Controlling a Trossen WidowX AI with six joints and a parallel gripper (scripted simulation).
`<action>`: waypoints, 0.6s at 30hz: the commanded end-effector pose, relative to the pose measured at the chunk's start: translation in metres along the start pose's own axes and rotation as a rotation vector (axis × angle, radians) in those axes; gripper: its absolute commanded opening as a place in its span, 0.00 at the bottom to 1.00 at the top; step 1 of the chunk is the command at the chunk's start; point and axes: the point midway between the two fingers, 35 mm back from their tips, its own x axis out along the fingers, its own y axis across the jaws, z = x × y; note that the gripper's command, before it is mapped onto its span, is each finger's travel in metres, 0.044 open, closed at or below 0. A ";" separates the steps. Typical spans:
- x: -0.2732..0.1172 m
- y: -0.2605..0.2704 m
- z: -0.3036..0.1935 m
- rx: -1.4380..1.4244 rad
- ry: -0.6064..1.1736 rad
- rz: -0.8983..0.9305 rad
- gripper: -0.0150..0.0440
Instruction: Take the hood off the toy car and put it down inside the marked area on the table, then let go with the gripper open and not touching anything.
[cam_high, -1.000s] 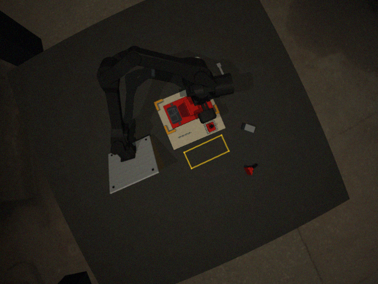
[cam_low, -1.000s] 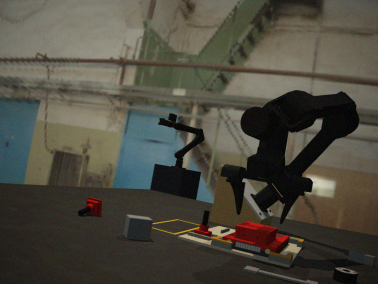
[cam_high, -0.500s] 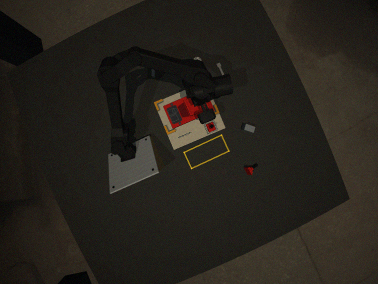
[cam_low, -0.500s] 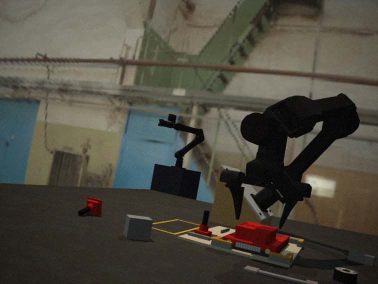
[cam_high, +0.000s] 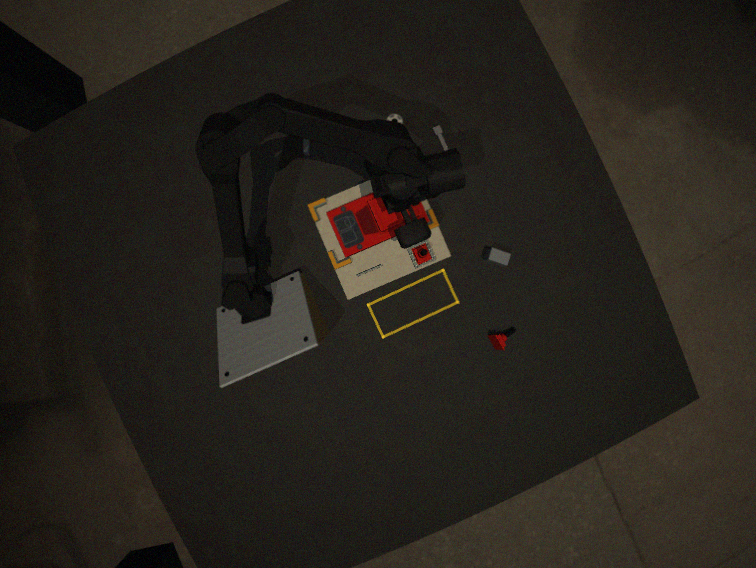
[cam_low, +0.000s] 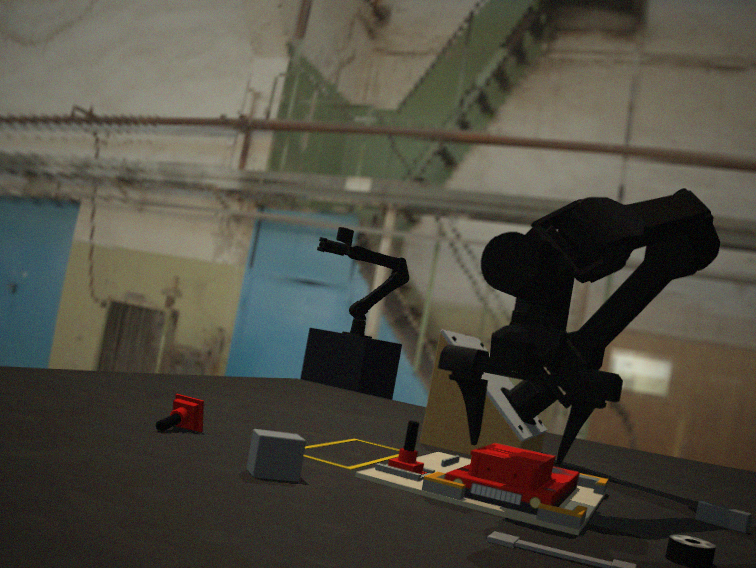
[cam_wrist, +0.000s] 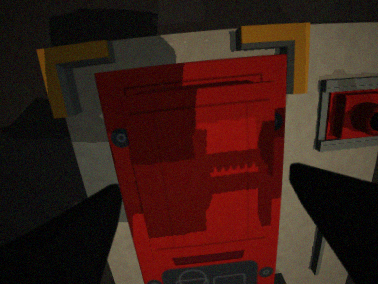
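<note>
The toy car (cam_high: 342, 213) (cam_low: 565, 485) (cam_wrist: 135, 250) is red and sits on a cream board (cam_high: 391, 268) (cam_wrist: 205, 44) between orange corner brackets. Its raised red block (cam_high: 383, 213) (cam_low: 513, 467) looks like the hood and is seated on the body. My gripper (cam_low: 517, 452) (cam_wrist: 205, 182) is open and empty, pointing down over the car. In the wrist view one finger shows on each side of the car's body, and contact cannot be seen. In the top view the arm hides the fingertips and part of the car. The marked area is a yellow outline (cam_high: 420, 319) (cam_low: 327, 462) beside the board.
A red piece with a black knob (cam_high: 422, 252) (cam_low: 406, 462) stands upright on the board near the fingers. A similar piece (cam_high: 498, 340) (cam_low: 194, 414) lies on the table. A grey block (cam_high: 499, 255) (cam_low: 275, 455), a bar (cam_low: 562, 554) and a round spool (cam_low: 690, 552) lie around the board.
</note>
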 end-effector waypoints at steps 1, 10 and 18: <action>0.004 -0.001 -0.001 0.008 0.004 0.005 1.00; 0.008 -0.001 -0.001 0.008 0.004 0.005 1.00; 0.012 0.000 -0.001 0.008 0.004 0.006 1.00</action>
